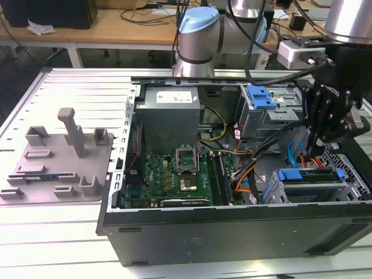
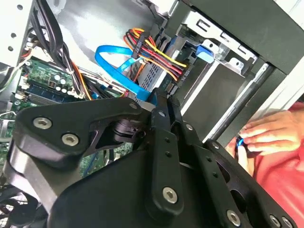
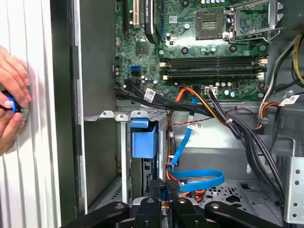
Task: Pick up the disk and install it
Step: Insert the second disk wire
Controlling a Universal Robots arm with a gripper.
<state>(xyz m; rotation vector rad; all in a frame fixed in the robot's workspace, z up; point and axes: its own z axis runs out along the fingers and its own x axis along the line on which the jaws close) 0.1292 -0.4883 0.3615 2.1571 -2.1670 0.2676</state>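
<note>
We see the gripper hanging over the open computer case, its 2 fingers nearly closed, most likely on something thin. The disk sits just below and in front of it, blue rails showing, already slotted into the grey drive cage. Off to the gripper's side, outside the case wall, a person's hand pinches a small blue object

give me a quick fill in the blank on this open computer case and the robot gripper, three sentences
1. The gripper hangs over the open computer case at the exterior view's ____ side.
2. The flat looped cable below the gripper in the first wrist view is ____ in colour.
3. Beside the case, a person's hand holds a small ____ object.

Missing words: right; blue; blue
</note>
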